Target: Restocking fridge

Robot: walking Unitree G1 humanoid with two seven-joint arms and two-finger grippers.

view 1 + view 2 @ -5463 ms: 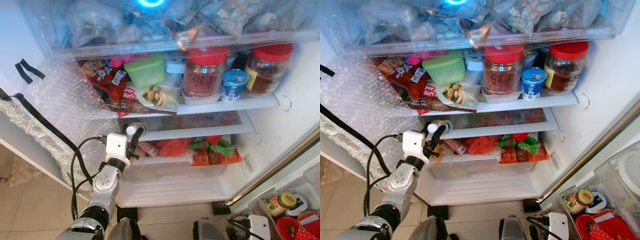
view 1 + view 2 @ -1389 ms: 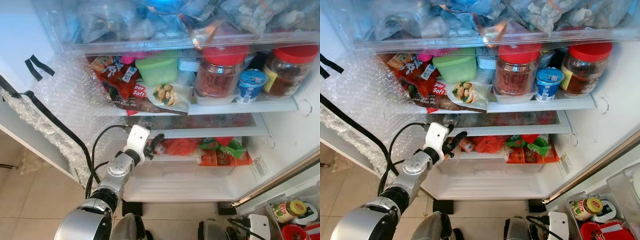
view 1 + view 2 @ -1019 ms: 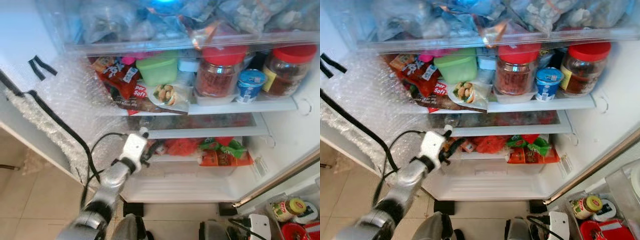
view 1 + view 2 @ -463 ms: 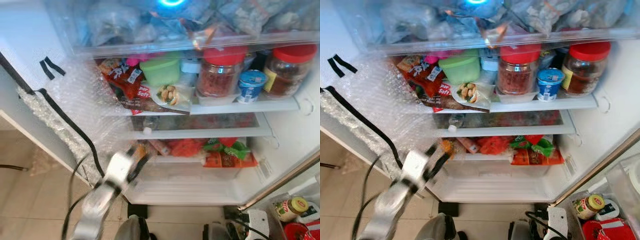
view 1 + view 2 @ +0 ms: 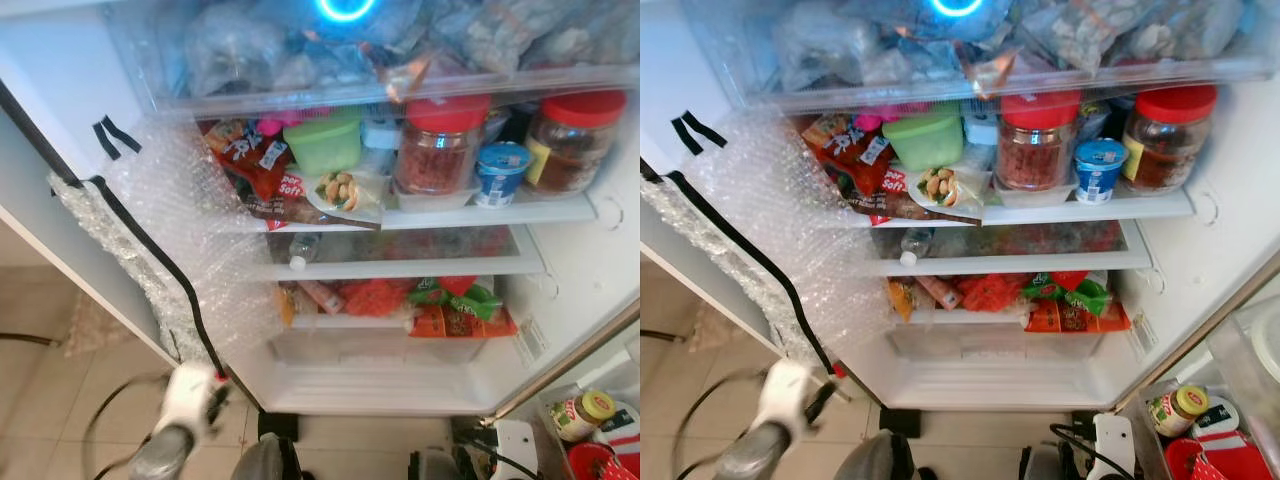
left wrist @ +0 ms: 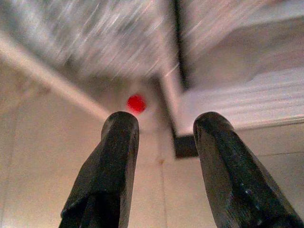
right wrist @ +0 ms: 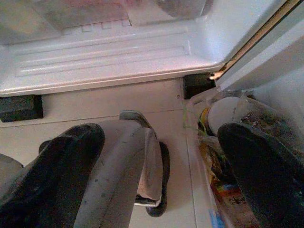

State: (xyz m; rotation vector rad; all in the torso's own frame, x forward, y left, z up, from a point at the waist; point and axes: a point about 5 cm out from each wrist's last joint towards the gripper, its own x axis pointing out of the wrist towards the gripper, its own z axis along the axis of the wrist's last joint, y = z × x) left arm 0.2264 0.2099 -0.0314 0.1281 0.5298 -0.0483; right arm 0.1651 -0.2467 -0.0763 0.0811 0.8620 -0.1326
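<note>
Open fridge (image 5: 560, 300) ahead, door swung wide, shelves crowded. On the upper glass shelf (image 5: 500, 213): two red-lidded jars (image 5: 437, 143) with a small blue-lidded tub (image 5: 500, 172) between them, a green lidded box (image 5: 324, 143), a red snack bag (image 5: 245, 158) leaning at the left end, a printed Super Soft packet at the shelf's front edge. Above, a clear drawer (image 5: 380, 50) stuffed with plastic bags. On the next shelf down, a small clear bottle with a white cap (image 5: 303, 251), lying on its side, cap toward the front, near the left end. Below that, red, orange and green packets (image 5: 445, 305) in a row over the clear bottom drawer (image 5: 370, 345). Bubble wrap (image 5: 190, 240) taped with black strips along the fridge's left wall. Left gripper (image 6: 164, 128) low over the tiled floor (image 5: 60, 400), outside the fridge, just below and left of its bottom corner, blurred in the head views; fingers (image 6: 111, 161) spread well apart, nothing between them. Right gripper (image 7: 161, 152) hanging low by the robot's side, near the fridge's base, fingers (image 7: 251, 166) wide apart and empty, beside a clear bin (image 5: 1225, 420) of groceries on the open fridge door at right, with a yellow-lidded jar (image 5: 575, 413) in it.
</note>
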